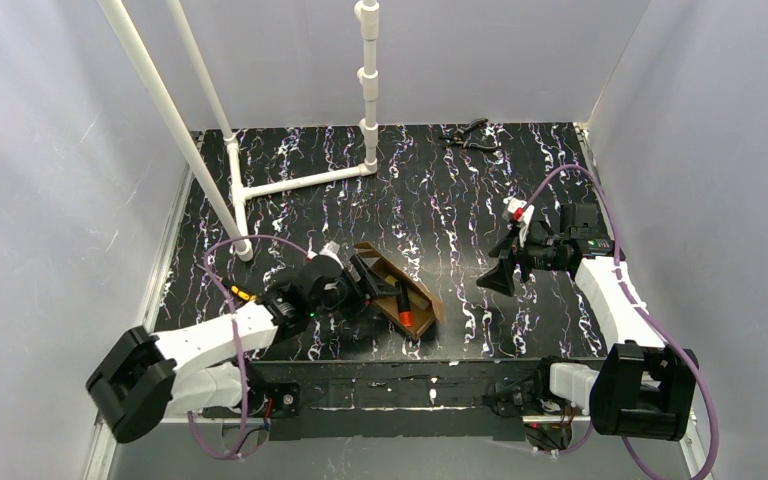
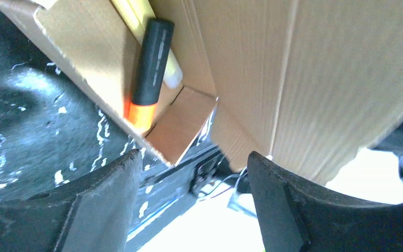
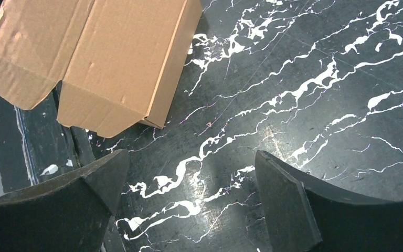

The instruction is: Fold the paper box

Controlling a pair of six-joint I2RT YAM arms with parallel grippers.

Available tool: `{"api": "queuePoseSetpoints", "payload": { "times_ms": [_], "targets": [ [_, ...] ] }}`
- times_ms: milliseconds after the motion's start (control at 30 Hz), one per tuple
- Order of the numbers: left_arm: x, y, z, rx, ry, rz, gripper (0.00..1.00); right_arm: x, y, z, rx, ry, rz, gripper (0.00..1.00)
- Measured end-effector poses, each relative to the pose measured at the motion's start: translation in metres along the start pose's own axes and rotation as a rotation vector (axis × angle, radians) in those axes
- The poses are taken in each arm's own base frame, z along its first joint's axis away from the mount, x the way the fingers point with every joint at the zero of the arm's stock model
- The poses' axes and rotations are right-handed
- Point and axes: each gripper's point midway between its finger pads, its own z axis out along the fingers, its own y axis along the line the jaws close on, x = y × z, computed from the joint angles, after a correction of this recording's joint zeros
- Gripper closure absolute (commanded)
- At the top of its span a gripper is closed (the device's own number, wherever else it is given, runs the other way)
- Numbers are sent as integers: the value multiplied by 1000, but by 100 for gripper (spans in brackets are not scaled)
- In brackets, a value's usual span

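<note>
The black marbled desk [image 1: 460, 190] carries the paper box [image 1: 426, 300] close to its near edge, about at the centre. The box is a half-formed open tray with one broad flap raised over it. The left gripper [image 2: 193, 157] sits just left of the box, its jaws apart and nothing between them; the flap's edge lies just beyond the fingertips. The right gripper [image 3: 191, 157] hangs well to the right over the desk, jaws wide apart and empty. Inside the tray a marker [image 2: 149, 68] and a stick [image 2: 172, 73] lie touching. The step in hand looks like closing the broad flap. It would go best by taking the flap near its free edge and bending it along the crease. The right gripper could steady the tray's right wall so nothing slides or spills.
</note>
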Motion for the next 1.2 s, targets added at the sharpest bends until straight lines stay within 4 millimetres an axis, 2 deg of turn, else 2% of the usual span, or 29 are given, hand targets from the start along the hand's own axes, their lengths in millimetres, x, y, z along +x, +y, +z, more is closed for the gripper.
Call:
{"api": "queuePoseSetpoints", "payload": {
  "times_ms": [33,133,200,300,367,433,500,600,667,767,833,967,1133,1200],
  "targets": [
    [3,3,-6,16,13,52,27,0,1,0,-2,2,-4,2],
    [5,15,-28,50,19,205,16,3,6,-2,-17,15,-30,2],
    [-2,24,-43,51,-23,283,2,3,11,-5,-45,32,-60,2],
    [-31,31,-68,52,-169,365,2,-10,19,-10,-109,61,-117,2],
    [-56,31,-82,50,-285,391,2,-30,23,-10,-152,81,-168,2],
    [-80,30,-93,47,-386,417,2,-58,33,-3,-210,113,-247,2],
    [-101,33,-96,27,-453,444,3,-87,53,13,-272,142,-345,2],
    [-116,40,-90,-13,-452,475,7,-113,88,34,-326,176,-433,2],
    [-116,49,-81,-55,-385,505,9,-123,104,43,-333,200,-446,2],
    [-110,51,-75,-54,-327,521,9,-141,111,60,-290,240,-450,2],
    [-103,49,-74,-27,-294,524,8,-142,114,75,-266,267,-448,5],
    [-91,50,-74,44,-277,475,8,-119,124,103,-209,374,-459,15],
    [-73,81,-69,71,-261,328,10,-88,122,114,-130,471,-458,32],
    [-69,90,-68,75,-261,276,10,-82,117,117,-89,494,-459,44]
  ]
}}
